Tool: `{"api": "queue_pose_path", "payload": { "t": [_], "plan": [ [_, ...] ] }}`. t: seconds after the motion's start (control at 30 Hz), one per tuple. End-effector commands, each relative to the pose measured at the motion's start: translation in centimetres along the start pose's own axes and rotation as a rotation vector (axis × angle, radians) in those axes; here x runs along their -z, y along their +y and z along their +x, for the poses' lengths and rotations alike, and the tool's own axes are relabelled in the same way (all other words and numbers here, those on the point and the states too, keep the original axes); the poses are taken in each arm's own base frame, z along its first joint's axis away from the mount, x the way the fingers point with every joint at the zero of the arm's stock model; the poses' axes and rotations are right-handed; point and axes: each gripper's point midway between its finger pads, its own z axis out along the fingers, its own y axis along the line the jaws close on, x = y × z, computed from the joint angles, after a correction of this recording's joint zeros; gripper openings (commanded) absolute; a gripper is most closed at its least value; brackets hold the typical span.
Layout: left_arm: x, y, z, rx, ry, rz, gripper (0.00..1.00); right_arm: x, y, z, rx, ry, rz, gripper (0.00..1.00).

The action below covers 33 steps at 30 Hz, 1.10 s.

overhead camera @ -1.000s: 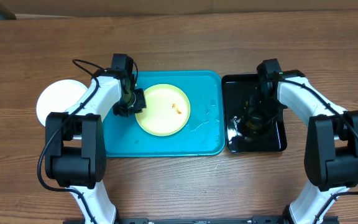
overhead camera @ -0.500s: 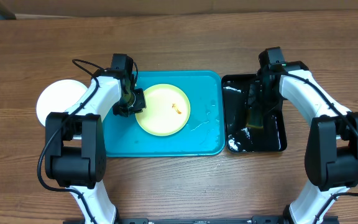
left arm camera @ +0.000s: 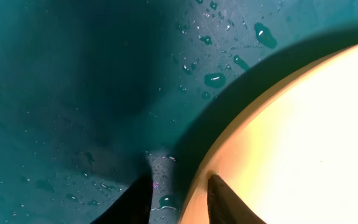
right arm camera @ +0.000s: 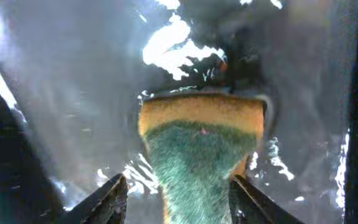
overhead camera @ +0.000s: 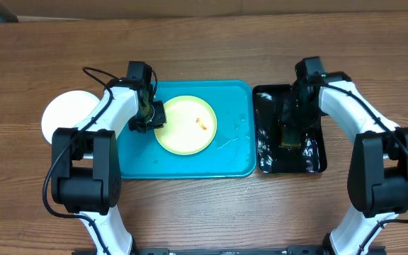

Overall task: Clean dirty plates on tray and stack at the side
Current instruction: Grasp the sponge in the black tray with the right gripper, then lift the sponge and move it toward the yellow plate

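Observation:
A pale yellow-green plate (overhead camera: 185, 125) with a small orange-brown smear (overhead camera: 202, 124) lies on the turquoise tray (overhead camera: 232, 152). My left gripper (overhead camera: 153, 115) is at its left rim. In the left wrist view, the left gripper (left arm camera: 179, 177) straddles the plate's rim (left arm camera: 194, 186). One finger is over the wet tray (left arm camera: 73, 93), with a gap to the rim, and the other is on the plate (left arm camera: 303, 137). A white plate (overhead camera: 64, 117) sits on the table left of the tray. My right gripper (overhead camera: 292, 119) hangs open over a yellow-and-green sponge (right arm camera: 197, 143), clear of both its sides.
The sponge (overhead camera: 289, 134) lies in shallow water in a glossy black tray (overhead camera: 316, 159) right of the turquoise tray. Water drops dot the turquoise tray. Bare wooden table surrounds both trays.
My right gripper has opened and let go of the sponge, which now lies in the black tray. The left arm and the yellow-green plate have stayed in place.

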Motion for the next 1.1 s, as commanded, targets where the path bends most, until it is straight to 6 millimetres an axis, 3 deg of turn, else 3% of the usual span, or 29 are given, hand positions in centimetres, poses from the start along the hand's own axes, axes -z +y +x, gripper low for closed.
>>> {"api": "queue_pose_path", "payload": {
  "t": [0.0, 0.2, 0.4, 0.67, 0.87, 0.9, 0.93, 0.97, 1.07],
  "plan": [
    [-0.8, 0.5, 0.4, -0.016, 0.021, -0.026, 0.42, 1.0, -0.3, -0.2, 0.001, 0.001, 0.030, 0.65],
    [-0.8, 0.3, 0.5, -0.016, 0.024, -0.017, 0.44, -0.4, -2.5, 1.1, -0.010, 0.021, 0.126, 0.63],
    [-0.8, 0.1, 0.5, -0.022, 0.027, -0.006, 0.44, -1.5, -2.8, 1.5, -0.009, 0.018, 0.124, 0.59],
    [-0.8, 0.1, 0.5, -0.022, 0.028, -0.006, 0.44, 0.0, -1.5, 0.9, -0.009, 0.017, 0.077, 0.58],
    [-0.8, 0.2, 0.6, -0.023, 0.031, -0.007, 0.44, -1.5, -2.2, 2.3, -0.012, 0.047, 0.087, 0.58],
    [-0.8, 0.2, 0.6, -0.023, 0.031, -0.007, 0.44, -1.9, -2.3, 2.4, -0.011, 0.042, 0.084, 0.55],
    [-0.8, 0.2, 0.6, -0.023, 0.030, -0.006, 0.43, -2.3, -2.3, 2.4, -0.010, 0.033, 0.082, 0.40],
    [-0.8, 0.1, 0.6, -0.023, 0.031, -0.006, 0.43, -2.6, -2.3, 2.3, -0.010, 0.026, 0.077, 0.07],
    [-0.8, 0.0, 0.7, -0.023, 0.033, 0.001, 0.41, -2.1, -1.2, 1.9, -0.002, 0.022, 0.022, 0.04]
  ]
}}
